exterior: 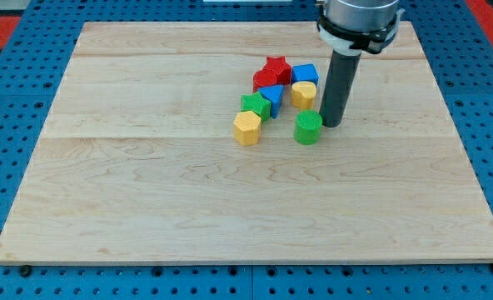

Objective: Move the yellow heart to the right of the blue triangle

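The yellow heart (pixel 303 92) lies near the board's upper middle, just right of the blue triangle (pixel 271 99) and below the blue cube (pixel 305 74). My tip (pixel 331 124) rests on the board just to the right of the yellow heart and touching or nearly touching the right side of the green round block (pixel 308 127). The rod rises from there to the arm at the view's top.
A red star (pixel 276 67) and a red block (pixel 264 81) sit at the cluster's top left. A green block (pixel 251 104) and a yellow hexagon (pixel 246 127) lie at its left. The wooden board (pixel 146 208) sits on a blue perforated table.
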`<state>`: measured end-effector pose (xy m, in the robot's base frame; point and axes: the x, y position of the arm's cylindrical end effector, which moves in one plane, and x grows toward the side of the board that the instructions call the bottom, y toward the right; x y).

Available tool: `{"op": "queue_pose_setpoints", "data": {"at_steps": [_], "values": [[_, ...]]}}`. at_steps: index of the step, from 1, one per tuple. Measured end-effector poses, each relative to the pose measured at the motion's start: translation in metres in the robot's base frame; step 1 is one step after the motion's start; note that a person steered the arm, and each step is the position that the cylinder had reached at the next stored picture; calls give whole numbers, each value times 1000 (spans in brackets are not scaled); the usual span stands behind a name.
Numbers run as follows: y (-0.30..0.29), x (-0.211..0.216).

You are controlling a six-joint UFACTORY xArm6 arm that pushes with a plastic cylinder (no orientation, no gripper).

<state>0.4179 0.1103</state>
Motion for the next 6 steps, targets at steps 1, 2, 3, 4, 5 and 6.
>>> {"op": "queue_pose_setpoints", "data": {"at_steps": [1,2,3,4,5,6], "values": [[14,1],[15,-9],[15,-33],[15,-44],[1,-44],[-25,-44]]}}
